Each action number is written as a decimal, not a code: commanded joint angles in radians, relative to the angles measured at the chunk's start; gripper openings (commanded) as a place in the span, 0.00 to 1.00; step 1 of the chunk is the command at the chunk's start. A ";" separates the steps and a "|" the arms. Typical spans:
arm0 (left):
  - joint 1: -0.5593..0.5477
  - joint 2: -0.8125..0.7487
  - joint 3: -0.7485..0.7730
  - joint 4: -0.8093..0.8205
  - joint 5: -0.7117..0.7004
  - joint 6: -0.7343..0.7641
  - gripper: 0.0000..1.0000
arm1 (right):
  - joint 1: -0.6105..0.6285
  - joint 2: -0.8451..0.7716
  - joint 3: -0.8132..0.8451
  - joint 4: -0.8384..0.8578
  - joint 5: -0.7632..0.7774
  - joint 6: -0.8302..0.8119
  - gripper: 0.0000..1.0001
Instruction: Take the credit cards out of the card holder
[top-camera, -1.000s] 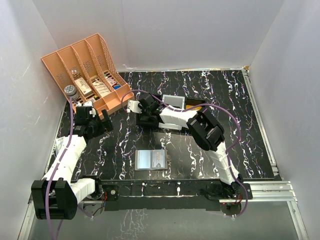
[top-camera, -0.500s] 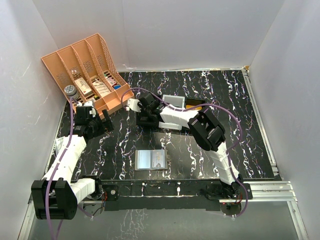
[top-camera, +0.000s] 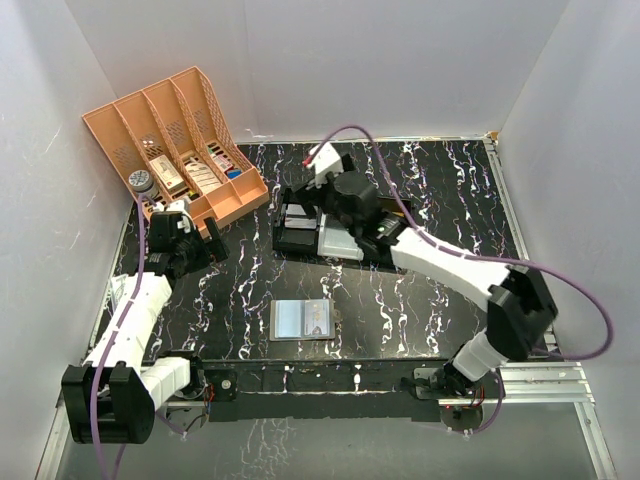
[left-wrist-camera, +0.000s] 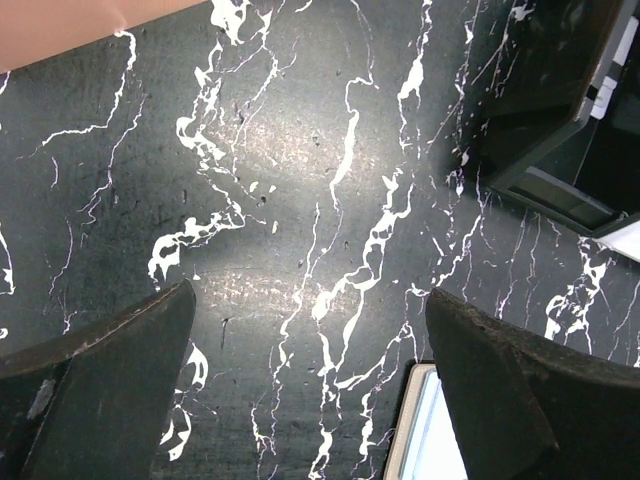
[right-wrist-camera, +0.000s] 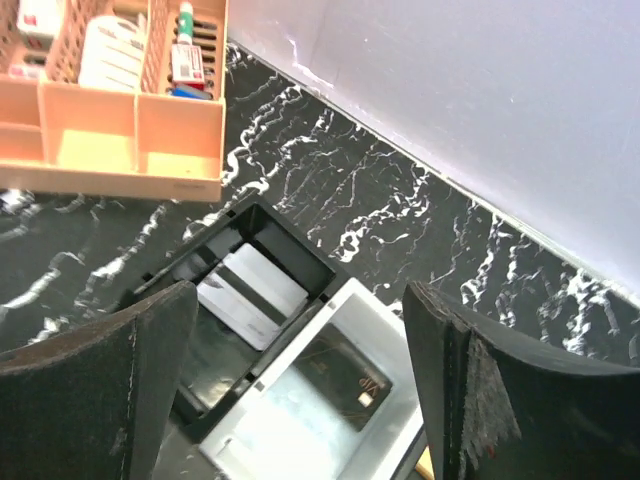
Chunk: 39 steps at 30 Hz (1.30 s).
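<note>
Right hand (right-wrist-camera: 295, 340), left hand (left-wrist-camera: 310, 380) open; one card holder (top-camera: 302, 320).

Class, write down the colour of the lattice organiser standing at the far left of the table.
The lattice organiser is pale orange, a peach tone. It shows best in the top external view.

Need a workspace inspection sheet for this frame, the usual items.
Surface: black marbled table, nothing spilled seen.
Job's things: card holder flat near the front edge, apart from both grippers; pale cards lie in the black tray.
Clutter: orange lattice organiser, back left, small items inside.
Grippers: left gripper open, empty, over bare table; right gripper open, empty, above the tray.
Cables: purple cable loops off the right arm, another along the left.
Surroundings: white walls, metal rail at the front.
</note>
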 joint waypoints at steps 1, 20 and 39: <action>0.003 -0.038 0.012 0.013 0.055 0.009 0.99 | -0.005 -0.121 -0.082 -0.040 -0.010 0.354 0.86; -0.062 -0.098 -0.158 0.265 0.721 -0.249 0.91 | -0.005 -0.530 -0.725 0.108 -0.560 1.289 0.84; -0.487 -0.041 -0.182 0.294 0.452 -0.414 0.85 | 0.013 -0.258 -0.514 -0.274 -0.618 1.166 0.36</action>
